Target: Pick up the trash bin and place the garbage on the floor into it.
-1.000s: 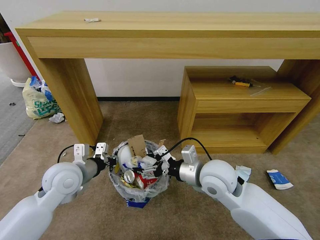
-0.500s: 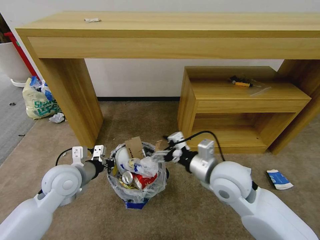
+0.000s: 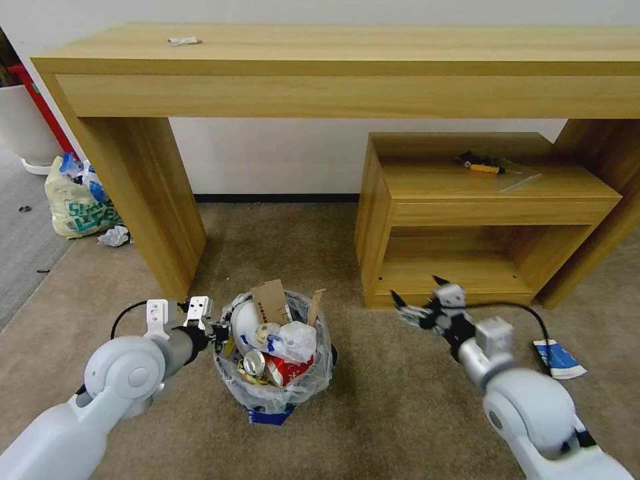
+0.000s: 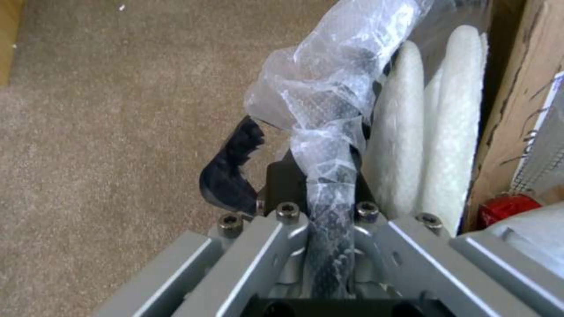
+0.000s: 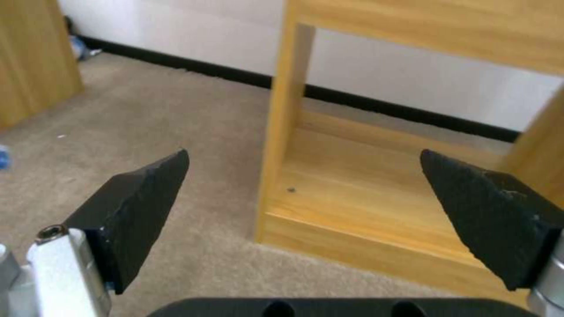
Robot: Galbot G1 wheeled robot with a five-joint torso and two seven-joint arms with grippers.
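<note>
The bin (image 3: 275, 373) is gripped at its left rim by the left gripper (image 3: 220, 331); overfilled, it could spill if tilted. The right gripper (image 3: 419, 308) is spread wide, empty.

Head camera: high, angled forward and down over my tan carpet (image 3: 373, 400), long wooden desk (image 3: 333, 67) ahead. Left wrist camera: very close, looking along my left pincer (image 4: 306, 176) at white slippers (image 4: 435, 132). Right wrist camera: low, facing small open wooden shelf unit (image 5: 376, 176), shared with head view.
</note>
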